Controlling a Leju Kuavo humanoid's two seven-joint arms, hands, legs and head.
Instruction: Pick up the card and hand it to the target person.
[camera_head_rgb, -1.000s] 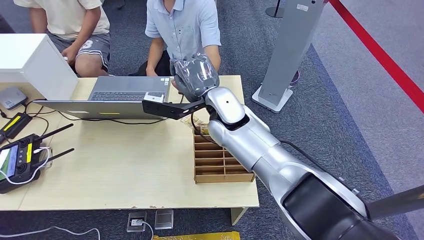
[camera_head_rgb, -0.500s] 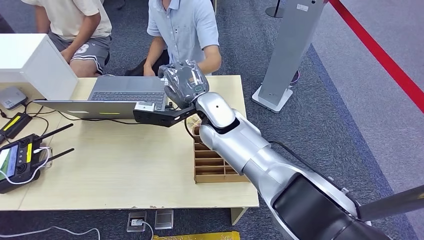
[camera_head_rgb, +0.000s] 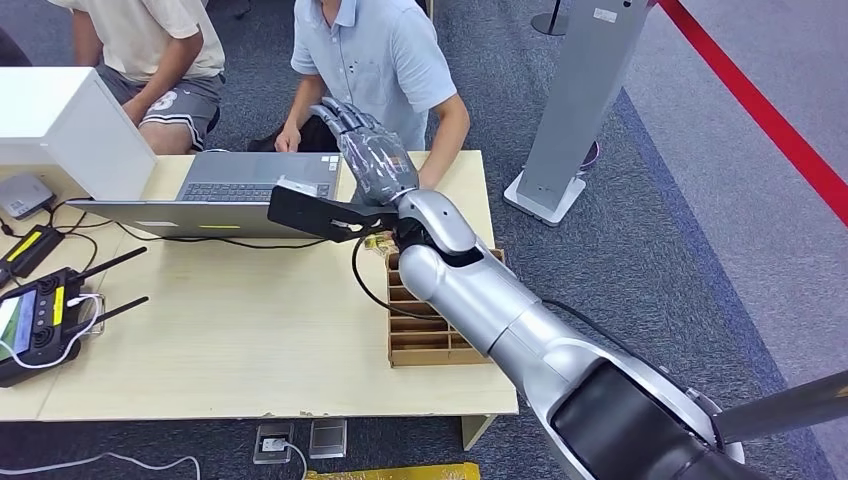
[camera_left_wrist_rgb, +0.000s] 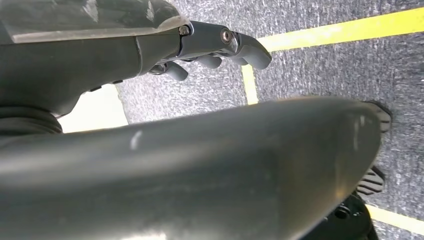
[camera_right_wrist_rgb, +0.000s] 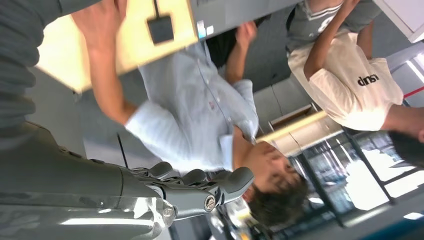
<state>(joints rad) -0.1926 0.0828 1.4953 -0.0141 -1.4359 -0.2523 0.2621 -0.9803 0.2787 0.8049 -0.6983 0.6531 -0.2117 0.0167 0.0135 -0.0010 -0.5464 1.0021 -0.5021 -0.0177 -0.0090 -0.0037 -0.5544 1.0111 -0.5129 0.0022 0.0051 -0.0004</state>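
My right hand (camera_head_rgb: 365, 155) is raised over the far edge of the table (camera_head_rgb: 220, 330), fingers stretched out towards the person in the light blue shirt (camera_head_rgb: 380, 60). In the right wrist view the hand (camera_right_wrist_rgb: 195, 192) has its fingers apart with nothing between them, and the person (camera_right_wrist_rgb: 200, 100) leans close, one hand (camera_right_wrist_rgb: 100, 15) on the table edge. I cannot make out a card in either hand. A wooden slotted box (camera_head_rgb: 440, 330) lies under my right forearm. My left hand (camera_left_wrist_rgb: 215, 47) hangs over the carpet with loosely bent fingers, holding nothing.
An open laptop (camera_head_rgb: 250, 180) sits just left of my right hand. A white box (camera_head_rgb: 60, 120) and a remote controller (camera_head_rgb: 40, 320) are at the left. A second person (camera_head_rgb: 150, 40) sits behind the laptop. A grey stand (camera_head_rgb: 575, 100) rises on the right.
My right hand has swung left, and its fingers have unfolded from curled to stretched out. The person in blue has leaned in, arm moving to the table edge.
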